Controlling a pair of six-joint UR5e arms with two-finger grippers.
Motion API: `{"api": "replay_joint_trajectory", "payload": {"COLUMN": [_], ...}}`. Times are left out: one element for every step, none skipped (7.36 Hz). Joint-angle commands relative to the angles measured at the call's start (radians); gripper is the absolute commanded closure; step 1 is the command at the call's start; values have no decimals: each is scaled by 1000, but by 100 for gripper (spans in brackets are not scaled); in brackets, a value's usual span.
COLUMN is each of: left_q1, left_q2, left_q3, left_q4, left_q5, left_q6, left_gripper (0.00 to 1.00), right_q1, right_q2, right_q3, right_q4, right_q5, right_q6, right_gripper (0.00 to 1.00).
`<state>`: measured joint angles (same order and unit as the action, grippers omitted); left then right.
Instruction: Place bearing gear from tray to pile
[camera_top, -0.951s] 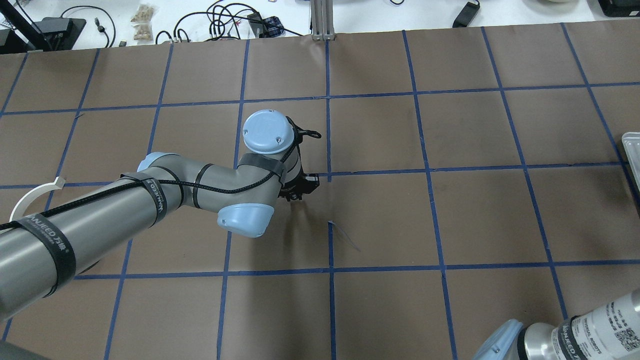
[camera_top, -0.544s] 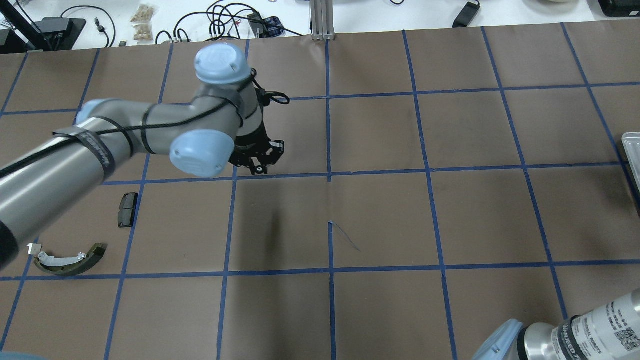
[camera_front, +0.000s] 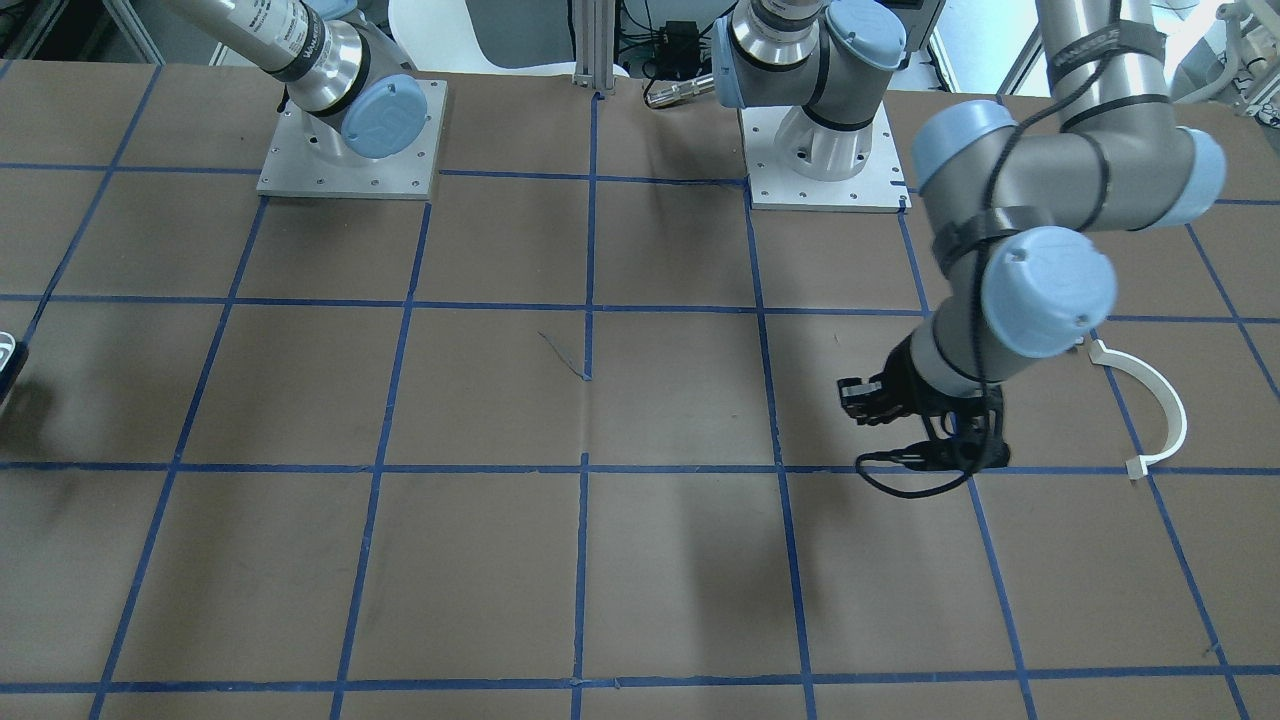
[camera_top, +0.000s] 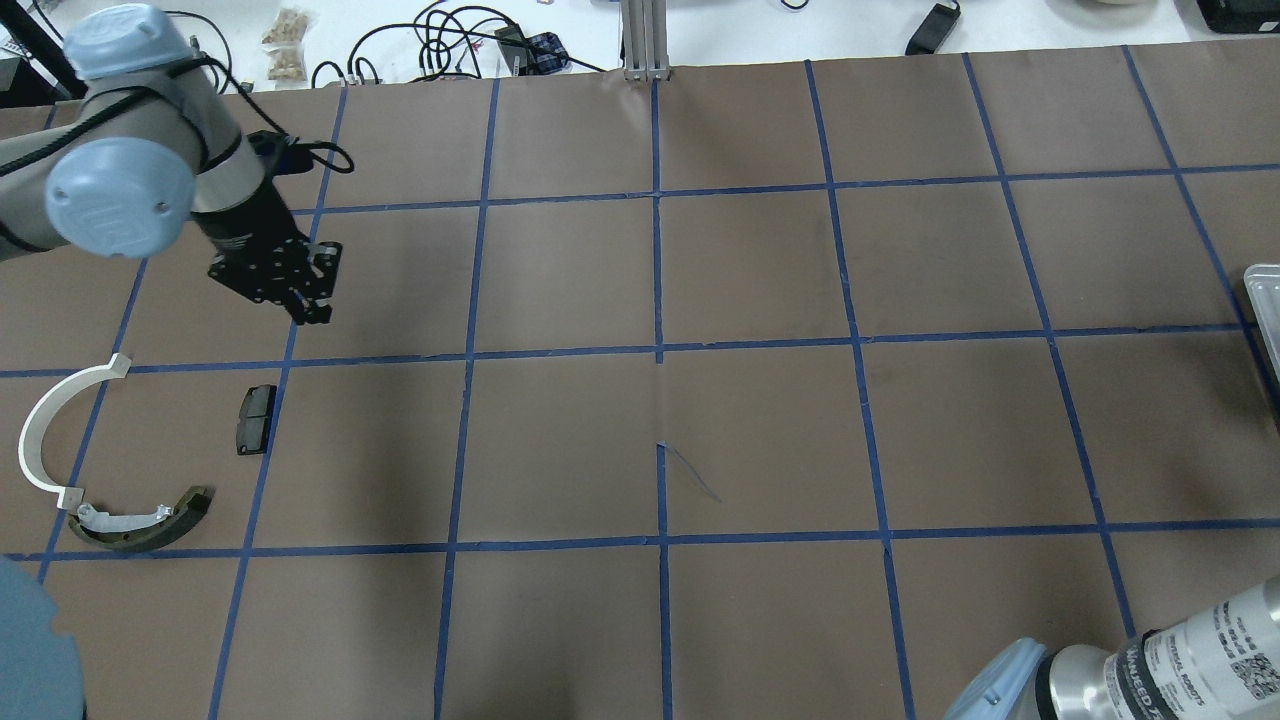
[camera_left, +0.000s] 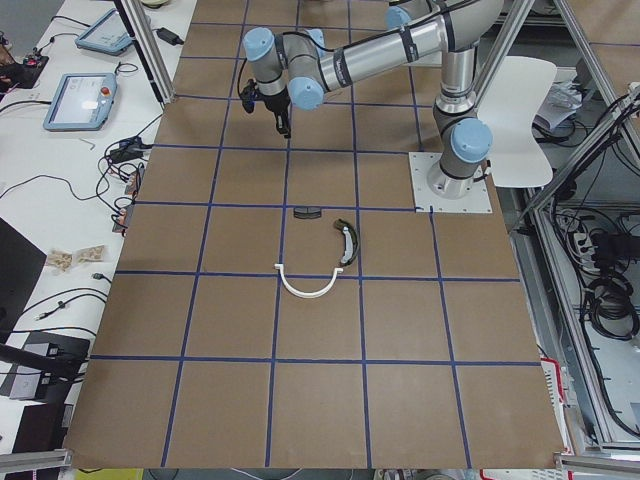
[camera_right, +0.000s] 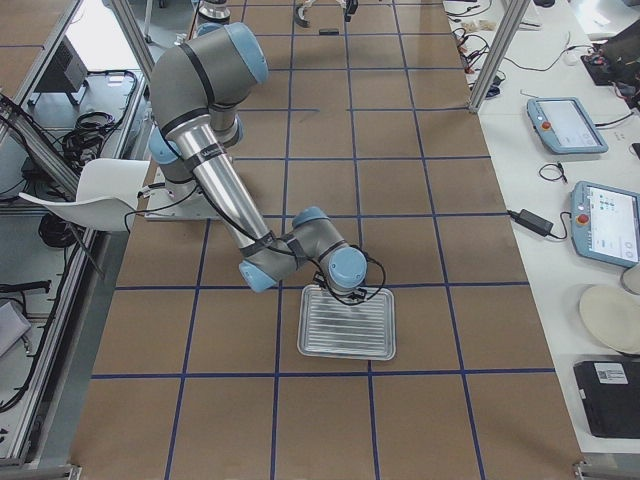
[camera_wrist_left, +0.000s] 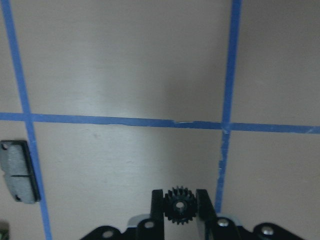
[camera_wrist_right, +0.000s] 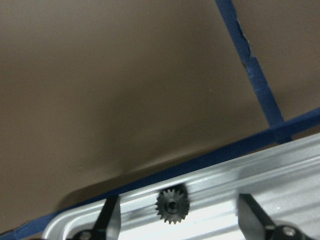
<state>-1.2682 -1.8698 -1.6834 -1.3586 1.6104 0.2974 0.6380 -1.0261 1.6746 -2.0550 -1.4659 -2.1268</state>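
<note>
Brown tabletop (camera_top: 760, 270) with a blue tape grid (camera_top: 657, 300); white benches around it carry cables (camera_top: 440, 30) and pendants (camera_right: 605, 222). Left pincer (camera_top: 312, 305) hangs above the tabletop, pinching the bearing gear (camera_wrist_left: 176, 205), near the pile: black pad (camera_top: 255, 418), white half-ring (camera_top: 40, 420) and brake shoe (camera_top: 150, 520). The pad lies apart; the half-ring's end is just beside the shoe. Right pincer (camera_wrist_right: 180, 217) is spread wide over the tray (camera_right: 347, 335). A second gear (camera_wrist_right: 172, 204) lies in the tray between its fingers.
</note>
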Motion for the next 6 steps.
{"api": "replay_joint_trajectory", "payload": {"left_q1": [188,243,278,285,285,285], "left_q2": [-38,-52,-57,-65,-66,-68], "left_q3": [-42,-82,-120,-160,-180,-180], "left_q4": [138,179,235,271,301,306], "left_q5": [69,69,68,69,68,66], "left_q6": [300,354,394,410,410,419], "left_gripper": [100,100,100,100,100,100], "right_q1": [0,0,0,0,0,0], "right_q2": [1,1,0,0,-2,-8], "right_q3": [1,1,1,-1,-3,-9], "right_q4": [-1,-1,1,1,3,4], "right_q5": [-1,-2,-2,-8,-31,-54], "right_q6": [-1,-1,-1,1,-1,1], "right_gripper": [31,50,65,85,100,100]}}
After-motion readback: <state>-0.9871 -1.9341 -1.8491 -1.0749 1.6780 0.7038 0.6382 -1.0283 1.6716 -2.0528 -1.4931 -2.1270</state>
